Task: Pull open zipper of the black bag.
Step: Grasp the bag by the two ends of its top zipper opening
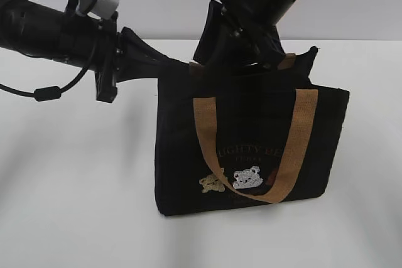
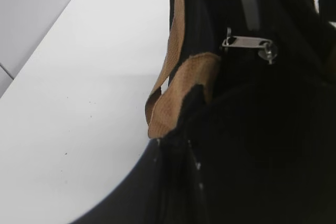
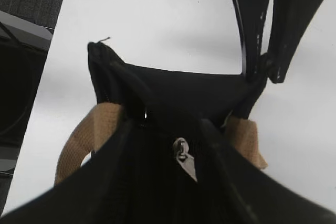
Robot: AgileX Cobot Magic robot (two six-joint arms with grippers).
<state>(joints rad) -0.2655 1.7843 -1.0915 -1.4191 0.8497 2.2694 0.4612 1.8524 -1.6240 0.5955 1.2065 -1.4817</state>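
Exterior view: white table. Left gripper reaches in from the left edge, jaws narrowed on the top left corner of the black bag; what exactly it pinches is hidden. Bag stands upright near the table's middle, tan handle looping down its front, bear patches low on the face. Right gripper sits over the bag's top edge, jaws partly apart; cannot tell whether it holds anything. Right wrist view: silver zipper pull lies on the zip line between the two dark fingers, untouched as far as seen.
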